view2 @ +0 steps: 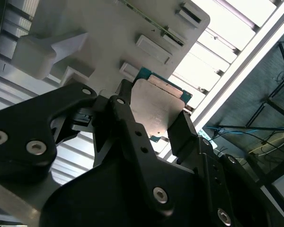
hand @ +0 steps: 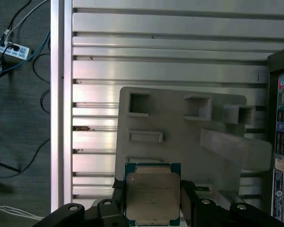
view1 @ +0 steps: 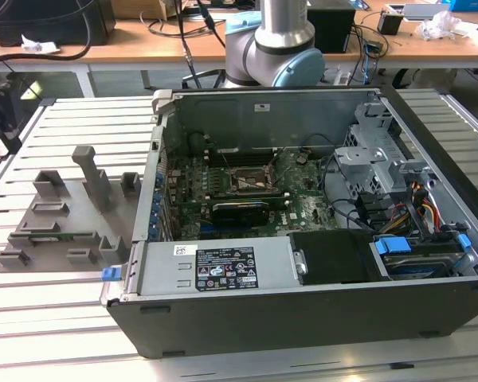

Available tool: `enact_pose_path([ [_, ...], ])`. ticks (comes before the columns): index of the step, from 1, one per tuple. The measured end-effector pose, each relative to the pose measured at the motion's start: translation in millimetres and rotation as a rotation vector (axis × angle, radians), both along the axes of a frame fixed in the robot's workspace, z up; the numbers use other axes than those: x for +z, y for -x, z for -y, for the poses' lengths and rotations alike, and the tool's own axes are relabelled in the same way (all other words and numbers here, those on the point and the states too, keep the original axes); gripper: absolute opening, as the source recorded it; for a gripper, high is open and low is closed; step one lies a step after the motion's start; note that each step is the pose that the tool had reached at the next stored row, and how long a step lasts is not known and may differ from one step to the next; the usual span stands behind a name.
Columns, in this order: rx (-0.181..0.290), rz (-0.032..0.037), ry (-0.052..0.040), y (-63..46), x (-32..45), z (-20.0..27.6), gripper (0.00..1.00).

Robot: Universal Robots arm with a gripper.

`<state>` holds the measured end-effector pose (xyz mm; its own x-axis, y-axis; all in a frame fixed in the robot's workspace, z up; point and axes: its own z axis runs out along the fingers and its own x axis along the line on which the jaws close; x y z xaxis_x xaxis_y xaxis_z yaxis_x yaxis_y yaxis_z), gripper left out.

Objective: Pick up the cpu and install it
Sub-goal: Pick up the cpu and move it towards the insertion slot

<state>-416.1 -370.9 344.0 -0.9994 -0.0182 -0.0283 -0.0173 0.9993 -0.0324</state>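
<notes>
The open computer case (view1: 303, 270) stands on the slatted surface (view1: 64, 334), at the exterior view's right of the grey holder tray (hand: 180, 137). Over that tray the pincer (hand: 151, 201) is clamped on the cpu (hand: 152, 189), held flat between its jaws.

soft, even daylight fills the exterior view, where the slatted desk (view1: 56, 334) throws back pale bands of glare and the inside of the computer case (view1: 303, 318) sits in shade. in the second wrist view the slats burn out to near white, the black claw (view2: 154, 124) reads close to silhouette and soft, and the cpu (view2: 158, 106) lid carries a dull sheen. in the first wrist view bright streaks cross the slats beside a dim floor (hand: 19, 142).
</notes>
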Motion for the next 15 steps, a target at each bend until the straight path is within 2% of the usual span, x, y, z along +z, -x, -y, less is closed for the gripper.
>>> enact_pose_path([
  [7, 0.000, 0.0000, 0.0000, 0.0, 7.9, 0.0, 0.55],
  [15, 0.000, 0.0000, 0.0000, 0.0, 20.8, 0.0, 0.55],
])
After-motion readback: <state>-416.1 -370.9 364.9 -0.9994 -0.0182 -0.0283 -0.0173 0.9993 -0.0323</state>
